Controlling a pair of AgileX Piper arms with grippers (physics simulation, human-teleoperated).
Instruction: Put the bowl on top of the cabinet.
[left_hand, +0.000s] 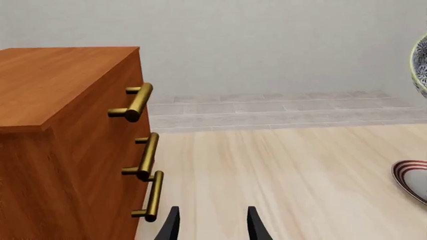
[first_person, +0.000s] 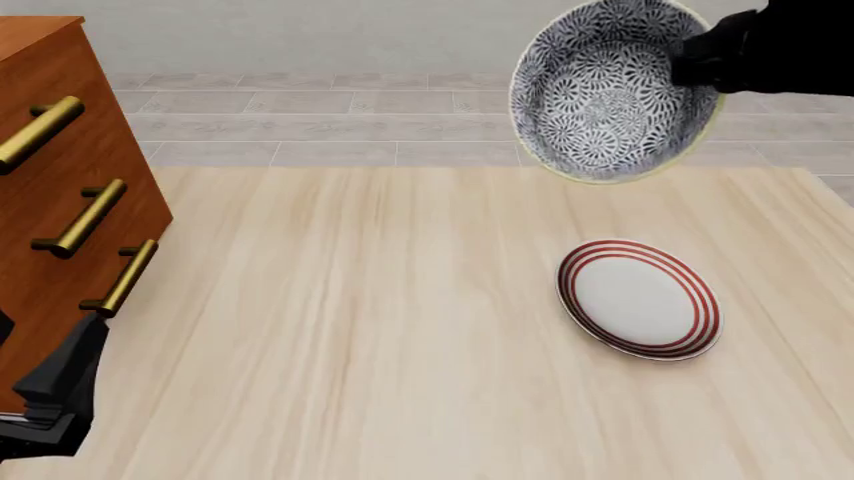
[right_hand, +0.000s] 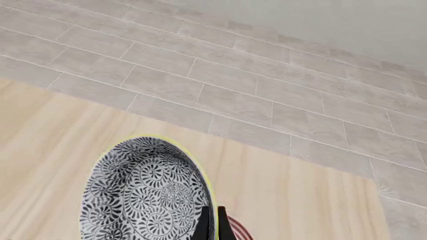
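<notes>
The blue-and-white floral bowl (first_person: 611, 92) hangs high in the air above the table's far right, tipped so its inside faces the front camera. My right gripper (first_person: 687, 60) is shut on the bowl's rim; in the right wrist view its fingertips (right_hand: 212, 222) pinch the rim of the bowl (right_hand: 143, 192). The reddish-brown cabinet (first_person: 54, 170) stands at the table's left edge, brass handles (first_person: 83, 218) facing right. My left gripper (left_hand: 210, 222) is open and empty, low beside the cabinet (left_hand: 60, 135) front. An edge of the bowl (left_hand: 420, 65) shows in the left wrist view.
A flat white plate with red rings (first_person: 638, 298) lies on the light wooden table (first_person: 374, 340), below and in front of the lifted bowl. A grey tiled floor (first_person: 334, 130) lies beyond the table's far edge.
</notes>
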